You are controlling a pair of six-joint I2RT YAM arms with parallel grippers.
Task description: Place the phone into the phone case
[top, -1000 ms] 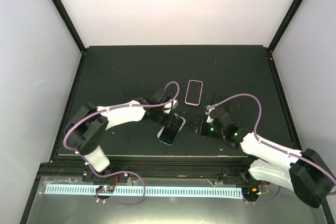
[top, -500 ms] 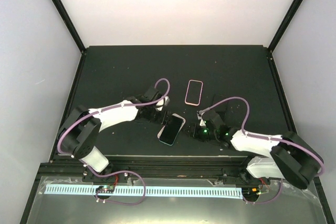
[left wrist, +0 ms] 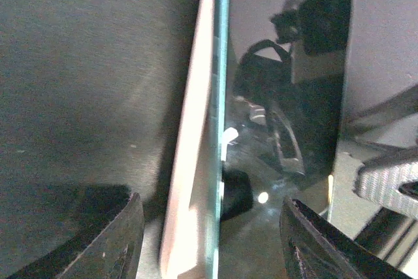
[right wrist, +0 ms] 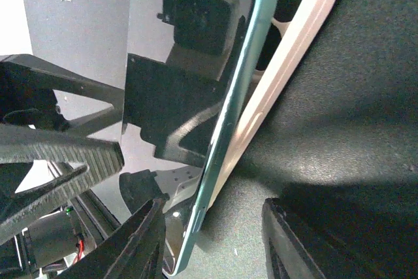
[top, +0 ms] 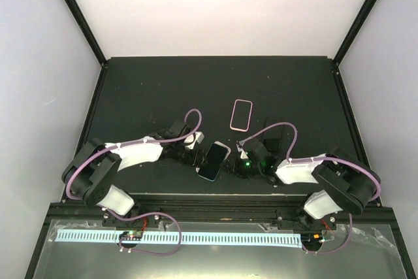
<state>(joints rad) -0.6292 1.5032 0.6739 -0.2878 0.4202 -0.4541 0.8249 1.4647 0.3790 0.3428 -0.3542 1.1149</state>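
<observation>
The phone [top: 213, 161], dark screen up with a teal edge, lies tilted on a pale pink case [top: 225, 147] near the table's front middle. In the left wrist view the phone's edge [left wrist: 219, 129] rests raised above the case's wall [left wrist: 186, 161]. My left gripper [top: 196, 153] is open at the phone's left side, its jaws straddling that edge [left wrist: 212, 243]. My right gripper [top: 236, 164] is open at the phone's right side [right wrist: 215, 240], straddling the phone [right wrist: 189, 83] and case [right wrist: 297, 50] edge. Neither gripper's fingers touch the phone.
A second pink-rimmed case [top: 241, 115] lies flat further back, right of centre. The dark table mat [top: 144, 89] is bounded by a black frame and white walls. The left gripper's ribbed finger [right wrist: 59, 155] shows in the right wrist view.
Both arms have closed in on the phone: the left gripper drew back to its left edge, the right gripper moved left to its right edge. The phone has stayed put.
</observation>
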